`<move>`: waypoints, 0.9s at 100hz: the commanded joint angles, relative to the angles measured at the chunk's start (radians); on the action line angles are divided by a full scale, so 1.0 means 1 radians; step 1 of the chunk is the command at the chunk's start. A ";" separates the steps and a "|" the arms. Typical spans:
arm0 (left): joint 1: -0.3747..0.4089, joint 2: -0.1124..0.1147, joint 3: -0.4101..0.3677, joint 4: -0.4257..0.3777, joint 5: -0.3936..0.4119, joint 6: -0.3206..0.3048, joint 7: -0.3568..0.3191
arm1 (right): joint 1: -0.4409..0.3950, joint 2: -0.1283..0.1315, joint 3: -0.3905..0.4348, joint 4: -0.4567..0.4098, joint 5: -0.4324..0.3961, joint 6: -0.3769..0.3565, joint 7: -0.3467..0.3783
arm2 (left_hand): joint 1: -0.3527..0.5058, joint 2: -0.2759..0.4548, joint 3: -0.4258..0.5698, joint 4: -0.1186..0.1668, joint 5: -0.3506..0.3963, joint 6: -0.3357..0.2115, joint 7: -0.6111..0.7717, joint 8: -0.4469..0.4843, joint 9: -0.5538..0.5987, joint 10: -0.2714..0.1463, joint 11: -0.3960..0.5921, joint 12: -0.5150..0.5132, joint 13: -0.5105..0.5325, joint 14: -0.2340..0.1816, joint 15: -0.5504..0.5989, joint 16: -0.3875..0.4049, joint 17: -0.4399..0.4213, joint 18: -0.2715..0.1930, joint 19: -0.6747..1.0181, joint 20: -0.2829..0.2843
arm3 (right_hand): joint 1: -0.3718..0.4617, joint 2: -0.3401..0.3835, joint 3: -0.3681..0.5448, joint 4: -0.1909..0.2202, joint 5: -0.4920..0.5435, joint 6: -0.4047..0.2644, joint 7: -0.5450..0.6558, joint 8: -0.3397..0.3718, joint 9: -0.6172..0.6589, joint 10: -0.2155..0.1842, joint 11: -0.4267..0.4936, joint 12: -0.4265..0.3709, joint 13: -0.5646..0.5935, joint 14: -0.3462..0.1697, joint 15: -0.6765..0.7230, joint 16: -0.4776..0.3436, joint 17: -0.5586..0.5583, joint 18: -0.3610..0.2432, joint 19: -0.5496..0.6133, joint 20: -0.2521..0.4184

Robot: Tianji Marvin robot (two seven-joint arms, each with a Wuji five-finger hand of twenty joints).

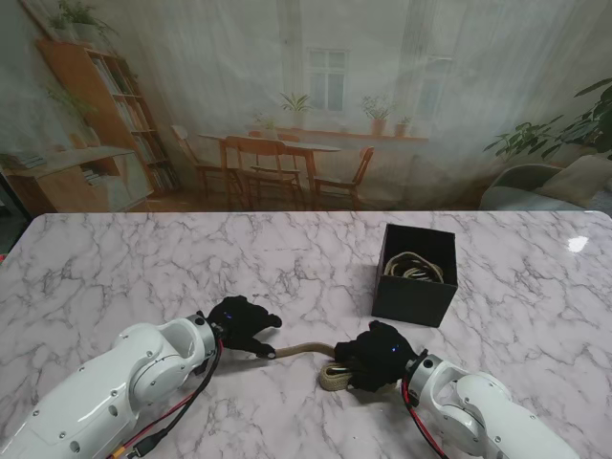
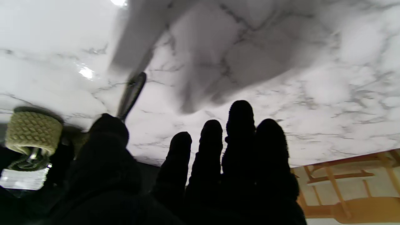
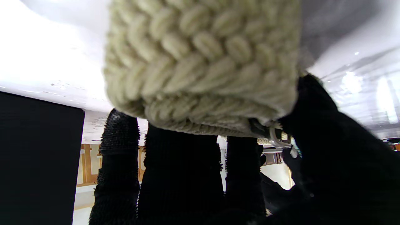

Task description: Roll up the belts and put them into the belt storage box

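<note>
On the white, grey-veined marble tabletop (image 1: 143,268), the left hand (image 1: 241,325) in its black glove sits near me on the left side. Its thumb is beside the dark end of the beige woven fabric belt (image 1: 304,347), while the other four fingers (image 2: 237,131) stand straight and close together, touching nothing; the left wrist view shows them clear of the strap. From that dark end the belt runs rightward as a flat strap lying on the tabletop to the right hand (image 1: 378,356), also black-gloved, which is wrapped around the rolled part of the belt. In the right wrist view the braided roll (image 3: 203,68) fills the space over the fingers (image 3: 120,147), with the thumb closed against its side and a small metal buckle piece showing at the edge of the roll. Farther from me and to the right stands the black square belt storage box (image 1: 413,298), open at the top, with a pale coiled belt (image 1: 416,267) already lying inside. The box is apart from both hands.
</note>
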 commanded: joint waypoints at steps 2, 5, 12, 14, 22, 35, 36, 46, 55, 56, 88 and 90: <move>-0.022 -0.004 0.022 0.010 -0.007 -0.027 -0.030 | -0.011 0.002 -0.010 0.026 -0.004 0.013 0.013 | -0.012 -0.040 -0.012 0.017 -0.016 0.026 -0.017 -0.016 -0.037 0.009 0.003 -0.005 -0.010 0.013 -0.019 -0.013 -0.001 0.004 -0.021 0.017 | 0.102 0.046 0.137 0.058 0.002 -0.152 -0.016 -0.023 0.114 -0.117 0.100 0.033 -0.041 -0.056 -0.087 -0.039 -0.013 0.016 -0.006 0.005; -0.025 -0.004 0.029 0.012 -0.011 -0.028 -0.032 | -0.011 0.002 -0.010 0.025 -0.004 0.015 0.014 | -0.014 -0.046 -0.012 0.017 -0.014 0.026 -0.015 -0.016 -0.037 0.009 0.005 -0.005 -0.010 0.014 -0.020 -0.014 -0.001 0.006 -0.022 0.016 | 0.102 0.046 0.137 0.058 0.002 -0.149 -0.016 -0.023 0.114 -0.117 0.099 0.033 -0.042 -0.056 -0.087 -0.039 -0.013 0.016 -0.006 0.005; -0.025 -0.005 0.034 0.014 -0.022 -0.024 -0.032 | -0.010 0.001 -0.013 0.025 -0.001 0.021 0.016 | -0.007 -0.056 -0.007 0.018 -0.015 0.025 -0.013 -0.015 -0.039 0.009 0.007 -0.004 -0.011 0.013 -0.022 -0.015 0.000 0.007 -0.025 0.015 | 0.102 0.046 0.137 0.058 0.002 -0.139 -0.016 -0.024 0.113 -0.115 0.099 0.034 -0.040 -0.054 -0.087 -0.038 -0.013 0.016 -0.006 0.005; -0.024 -0.005 0.034 0.015 -0.022 -0.023 -0.030 | -0.010 0.001 -0.013 0.025 -0.001 0.023 0.016 | 0.002 -0.060 -0.002 0.019 -0.012 0.026 -0.011 -0.014 -0.038 0.009 0.008 -0.004 -0.010 0.012 -0.022 -0.015 0.000 0.006 -0.025 0.014 | 0.102 0.047 0.138 0.058 0.001 -0.136 -0.017 -0.024 0.113 -0.115 0.099 0.034 -0.040 -0.054 -0.086 -0.038 -0.013 0.017 -0.006 0.005; -0.022 -0.004 0.032 0.012 -0.014 -0.024 -0.032 | -0.005 -0.001 -0.020 0.025 0.005 0.032 0.017 | 0.036 -0.080 0.011 0.023 -0.007 0.019 -0.006 -0.012 -0.037 0.007 0.013 -0.002 -0.008 0.006 -0.022 -0.015 0.006 0.003 -0.025 0.013 | 0.104 0.048 0.137 0.059 0.002 -0.127 -0.018 -0.024 0.113 -0.110 0.101 0.036 -0.041 -0.051 -0.086 -0.038 -0.012 0.018 -0.007 0.004; -0.031 -0.003 0.046 0.016 -0.005 -0.019 -0.035 | 0.010 -0.004 -0.040 0.031 0.016 0.050 0.015 | 0.148 -0.086 0.081 0.036 0.037 -0.007 0.063 0.032 0.011 -0.027 0.101 0.060 0.026 -0.022 0.010 0.001 0.039 -0.014 -0.006 0.009 | 0.105 0.051 0.137 0.061 -0.006 -0.102 -0.024 -0.027 0.114 -0.108 0.105 0.038 -0.038 -0.050 -0.083 -0.036 -0.011 0.018 -0.006 0.004; -0.032 -0.003 0.048 0.018 -0.005 -0.018 -0.035 | 0.011 -0.004 -0.042 0.032 0.017 0.050 0.014 | 0.161 -0.085 0.092 0.038 0.042 -0.014 0.074 0.039 0.021 -0.034 0.116 0.073 0.032 -0.026 0.017 0.005 0.044 -0.018 -0.003 0.008 | 0.104 0.053 0.138 0.062 -0.008 -0.099 -0.026 -0.027 0.114 -0.109 0.105 0.038 -0.038 -0.049 -0.082 -0.036 -0.010 0.017 -0.006 0.004; -0.052 -0.004 0.078 0.033 -0.026 -0.006 -0.035 | 0.025 -0.006 -0.059 0.043 0.027 0.054 0.004 | 0.321 -0.127 0.145 0.026 0.055 -0.092 0.259 0.221 0.177 -0.089 0.059 0.392 0.099 -0.058 0.090 0.043 0.093 -0.029 0.041 -0.003 | 0.084 0.069 0.158 0.106 -0.062 -0.064 -0.134 -0.020 0.114 -0.108 0.107 0.037 -0.036 -0.051 -0.080 -0.036 -0.008 0.015 -0.004 0.003; -0.069 -0.007 0.103 0.051 -0.063 0.010 -0.034 | 0.033 -0.008 -0.066 0.050 0.032 0.048 -0.005 | 0.383 -0.122 0.149 0.032 0.071 -0.125 0.438 0.244 0.274 -0.097 0.021 0.475 0.152 -0.069 0.155 0.072 0.135 -0.028 0.085 0.005 | 0.085 0.066 0.159 0.106 -0.190 -0.078 -0.202 -0.021 0.115 -0.109 0.107 0.037 -0.035 -0.053 -0.080 -0.037 -0.007 0.013 -0.004 0.002; -0.071 -0.008 0.105 0.052 -0.067 0.011 -0.035 | 0.034 -0.008 -0.067 0.051 0.033 0.048 -0.006 | 0.383 -0.122 0.150 0.032 0.073 -0.127 0.456 0.240 0.276 -0.094 0.027 0.474 0.154 -0.069 0.160 0.075 0.137 -0.028 0.087 0.006 | 0.086 0.066 0.159 0.105 -0.205 -0.080 -0.209 -0.022 0.115 -0.109 0.107 0.037 -0.036 -0.053 -0.081 -0.037 -0.006 0.013 -0.004 0.002; -0.036 -0.001 0.066 0.010 -0.107 -0.014 -0.103 | 0.037 -0.013 -0.079 0.058 0.054 0.078 -0.005 | 0.379 -0.146 0.175 0.039 0.119 -0.166 0.599 0.249 0.306 -0.074 0.065 0.467 0.195 -0.061 0.189 0.087 0.176 -0.030 0.112 0.012 | 0.084 0.076 0.156 0.104 -0.421 0.209 -0.223 0.009 0.095 -0.112 0.138 0.047 -0.039 -0.044 -0.083 -0.038 -0.014 0.023 -0.009 -0.002; -0.030 -0.001 0.061 0.004 -0.105 -0.019 -0.107 | 0.039 -0.014 -0.081 0.058 0.055 0.081 -0.003 | 0.379 -0.146 0.175 0.039 0.120 -0.166 0.599 0.248 0.307 -0.074 0.065 0.467 0.196 -0.061 0.189 0.087 0.177 -0.030 0.112 0.012 | 0.084 0.077 0.155 0.104 -0.422 0.215 -0.223 0.008 0.094 -0.112 0.140 0.047 -0.039 -0.044 -0.083 -0.038 -0.014 0.023 -0.009 -0.001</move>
